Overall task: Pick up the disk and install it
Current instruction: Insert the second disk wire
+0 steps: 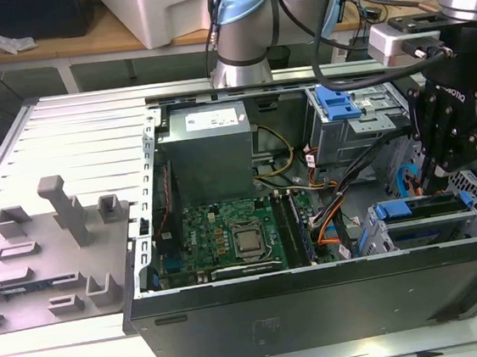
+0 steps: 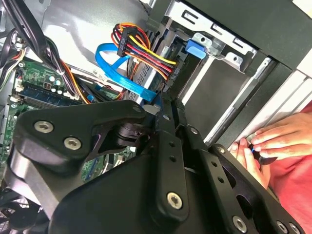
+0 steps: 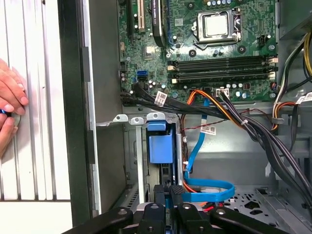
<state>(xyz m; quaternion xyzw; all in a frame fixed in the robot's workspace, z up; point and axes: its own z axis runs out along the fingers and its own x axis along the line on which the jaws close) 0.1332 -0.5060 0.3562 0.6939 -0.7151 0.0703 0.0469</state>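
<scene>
The disk (image 1: 421, 207) sits edge-up in the drive cage (image 1: 469, 224) at the case's front corner, on the exterior view's right, its blue rail on top. In the first wrist view the disk's blue rail (image 3: 160, 146) stands in the cage slot. My gripper (image 1: 435, 180) hangs right over that slot with its black fingers drawn together. The gripper (image 3: 168, 189) tips sit at the near end of the disk, beside a blue data cable (image 3: 209, 187). In the second wrist view my gripper (image 2: 164, 106) points at the cage, where a blue rail tab (image 2: 194, 48) shows.
The open computer case holds a motherboard (image 1: 228, 239), a grey power-supply box (image 1: 209, 143) and an upper cage with a bare blue bracket (image 1: 337, 100). Cable bundles (image 2: 141, 46) crowd the cage. A person's hands (image 2: 263, 141) rest outside the case wall. A grey fixture plate (image 1: 50, 249) lies on the exterior view's left.
</scene>
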